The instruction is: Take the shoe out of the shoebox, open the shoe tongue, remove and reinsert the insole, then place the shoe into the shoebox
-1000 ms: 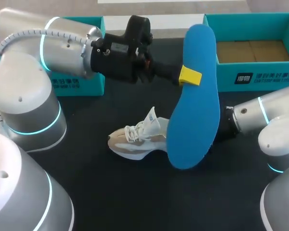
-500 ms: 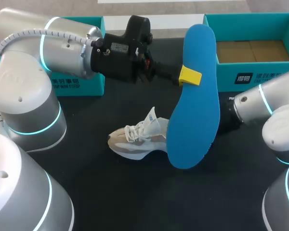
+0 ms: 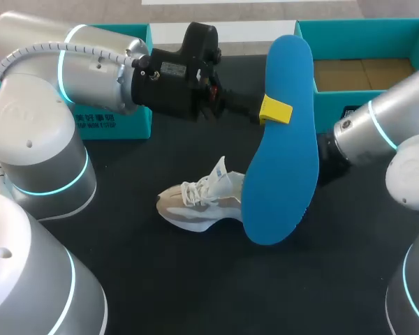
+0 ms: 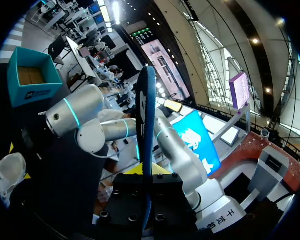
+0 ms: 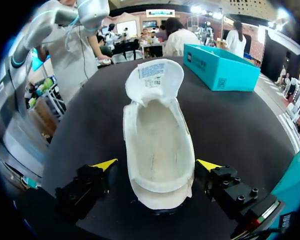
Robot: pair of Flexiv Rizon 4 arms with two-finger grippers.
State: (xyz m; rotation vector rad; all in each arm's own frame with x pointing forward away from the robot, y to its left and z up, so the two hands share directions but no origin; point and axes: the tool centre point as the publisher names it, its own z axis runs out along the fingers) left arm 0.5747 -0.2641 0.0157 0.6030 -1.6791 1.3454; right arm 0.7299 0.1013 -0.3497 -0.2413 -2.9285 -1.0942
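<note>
Raised since earlier, right gripper [image 5: 159,164] is spread open astride shoe [image 5: 157,135]; the unheld shoe could be shoved aside by the right gripper's fingers.

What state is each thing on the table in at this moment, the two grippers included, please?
insole, out of the shoe, held up off the table
left gripper, shut on the insole
shoe, on the table, sole down, no insole inside
tongue, folded open
right gripper, open, one finger either side of the shoe's heel
shoebox, open and empty
</note>
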